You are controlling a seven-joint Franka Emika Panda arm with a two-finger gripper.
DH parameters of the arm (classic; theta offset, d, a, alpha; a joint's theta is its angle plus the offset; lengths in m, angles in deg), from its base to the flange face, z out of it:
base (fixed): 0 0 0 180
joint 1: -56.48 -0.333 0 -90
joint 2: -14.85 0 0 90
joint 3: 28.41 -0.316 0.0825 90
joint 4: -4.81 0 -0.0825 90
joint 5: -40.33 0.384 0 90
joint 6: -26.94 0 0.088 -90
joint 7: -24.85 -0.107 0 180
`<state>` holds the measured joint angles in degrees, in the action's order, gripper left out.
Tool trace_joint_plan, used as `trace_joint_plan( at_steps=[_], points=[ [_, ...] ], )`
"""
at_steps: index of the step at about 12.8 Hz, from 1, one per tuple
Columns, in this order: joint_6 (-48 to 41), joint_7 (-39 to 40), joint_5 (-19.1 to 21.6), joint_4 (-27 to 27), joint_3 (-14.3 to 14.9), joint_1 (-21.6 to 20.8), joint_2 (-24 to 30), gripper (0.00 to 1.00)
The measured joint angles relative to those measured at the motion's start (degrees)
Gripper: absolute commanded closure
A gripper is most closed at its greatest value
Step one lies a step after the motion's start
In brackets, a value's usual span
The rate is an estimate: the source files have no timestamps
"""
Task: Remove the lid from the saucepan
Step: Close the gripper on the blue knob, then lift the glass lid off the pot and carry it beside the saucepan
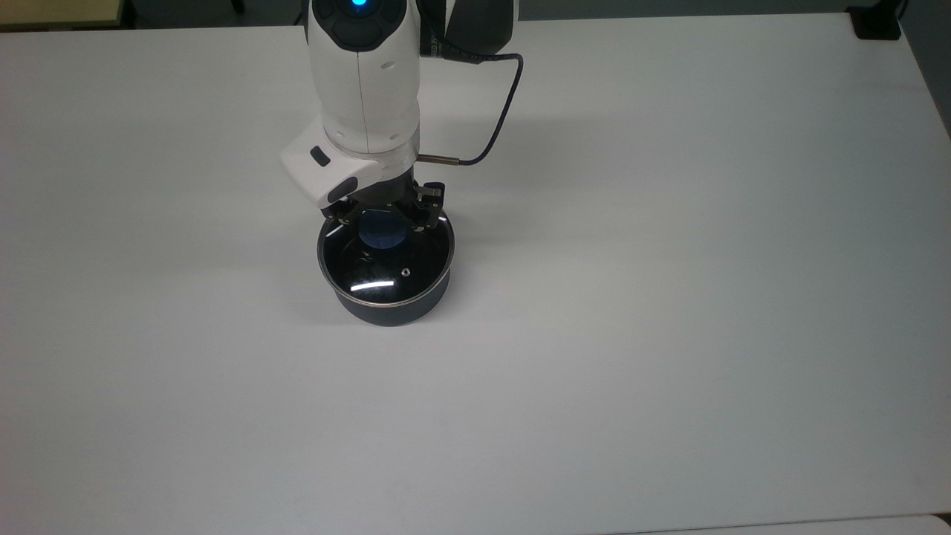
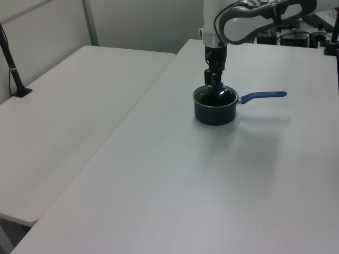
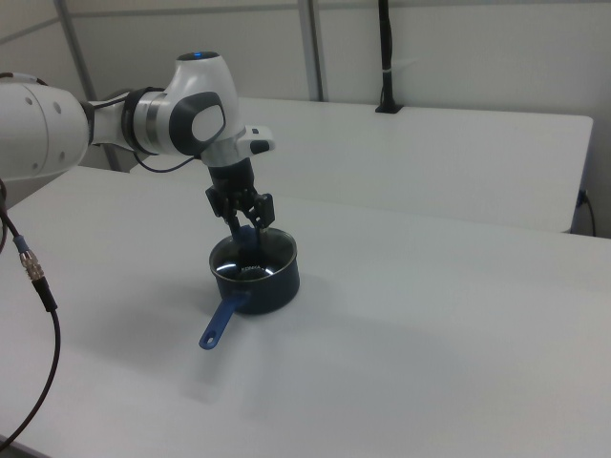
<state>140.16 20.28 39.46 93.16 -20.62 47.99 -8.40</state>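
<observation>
The dark navy saucepan [image 1: 388,310] stands on the white table, with the glass lid [image 1: 379,269] sitting on it. My gripper [image 1: 381,221] hangs straight down over the lid, closed, with one finger on each side of the blue knob [image 1: 381,233]. In the left view the saucepan [image 2: 214,111] points its blue handle [image 2: 263,96] to the left view's right, and the gripper [image 2: 214,86] reaches down onto the lid. The right view shows the saucepan [image 3: 258,275], its handle [image 3: 219,325] and the gripper [image 3: 249,232] low over the lid. In the top view the arm hides the handle.
The white table [image 1: 669,297] spreads wide around the pan. A second table [image 2: 63,106] adjoins it on the left view's left. A black post base [image 1: 877,24] stands at the top view's far right corner. A dark cable [image 1: 498,111] loops off the wrist.
</observation>
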Motion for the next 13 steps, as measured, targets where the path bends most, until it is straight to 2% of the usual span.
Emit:
trace_joint_plan(
  at_steps=[9, 11, 13],
  points=[
    [-1.78, 1.32, 0.00, -0.91, 2.12, 0.05, 1.86, 0.47],
    [-2.70, 3.52, 0.01, -0.95, 3.64, 0.12, 2.54, 0.47],
    [-2.73, 7.39, 0.01, -0.95, 6.77, 0.31, 2.95, 0.47]
  ],
)
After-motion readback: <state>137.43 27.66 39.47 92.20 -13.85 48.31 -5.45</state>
